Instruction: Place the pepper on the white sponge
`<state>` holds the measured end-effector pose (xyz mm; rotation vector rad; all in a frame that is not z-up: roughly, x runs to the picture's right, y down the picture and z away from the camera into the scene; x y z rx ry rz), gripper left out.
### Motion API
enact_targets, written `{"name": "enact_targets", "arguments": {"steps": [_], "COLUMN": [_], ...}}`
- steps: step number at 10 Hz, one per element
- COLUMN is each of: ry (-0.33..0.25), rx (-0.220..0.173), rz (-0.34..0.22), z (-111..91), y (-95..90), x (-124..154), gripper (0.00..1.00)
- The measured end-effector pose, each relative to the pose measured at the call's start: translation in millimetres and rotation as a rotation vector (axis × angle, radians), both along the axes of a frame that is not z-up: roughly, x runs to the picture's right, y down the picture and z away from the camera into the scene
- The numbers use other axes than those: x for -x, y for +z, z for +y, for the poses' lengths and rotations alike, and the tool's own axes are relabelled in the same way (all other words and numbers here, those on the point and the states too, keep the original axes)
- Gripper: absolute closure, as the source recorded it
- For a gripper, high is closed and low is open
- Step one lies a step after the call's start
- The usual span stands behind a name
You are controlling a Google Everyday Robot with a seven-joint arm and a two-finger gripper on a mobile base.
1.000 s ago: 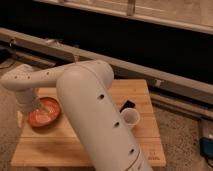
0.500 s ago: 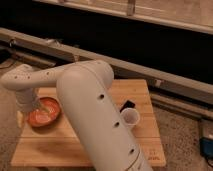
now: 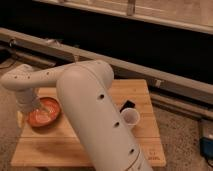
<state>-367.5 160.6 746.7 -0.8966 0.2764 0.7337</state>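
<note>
The gripper [image 3: 35, 106], at the end of the bulky white jointed robot arm [image 3: 95, 115], reaches down at the left rim of the round orange-red bowl [image 3: 46, 113]; it is open, but whether it is gripping anything cannot be told. The small dark red pepper cannot be made out. A tan gripper finger shows just left of the bowl. The bowl rests on the light wooden table [image 3: 137, 92], with a round white cup [image 3: 131, 118] well apart to the right.

The wooden desk [image 3: 50, 147] carries an orange-red bowl [image 3: 46, 114]. Well right of the bowl stands a white cup [image 3: 131, 118], with a small dark thing [image 3: 127, 105] just behind it. The gripper [image 3: 35, 107] is over the bowl's left part.
</note>
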Motion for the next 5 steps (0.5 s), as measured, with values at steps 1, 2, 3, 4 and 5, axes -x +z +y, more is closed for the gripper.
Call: {"name": "enact_targets", "arguments": {"steps": [1, 2, 3, 4, 5], "ry": [0.0, 0.0, 0.0, 0.0, 0.009], "rx": [0.0, 0.0, 0.0, 0.0, 0.001], "rz": [0.0, 0.0, 0.0, 0.0, -0.001], "z": [0.0, 0.0, -0.1, 0.2, 0.1], "y": [0.0, 0.0, -0.1, 0.0, 1.0], "x": [0.0, 0.0, 0.0, -0.1, -3.2], "gripper": [0.2, 0.2, 0.2, 0.2, 0.2]}}
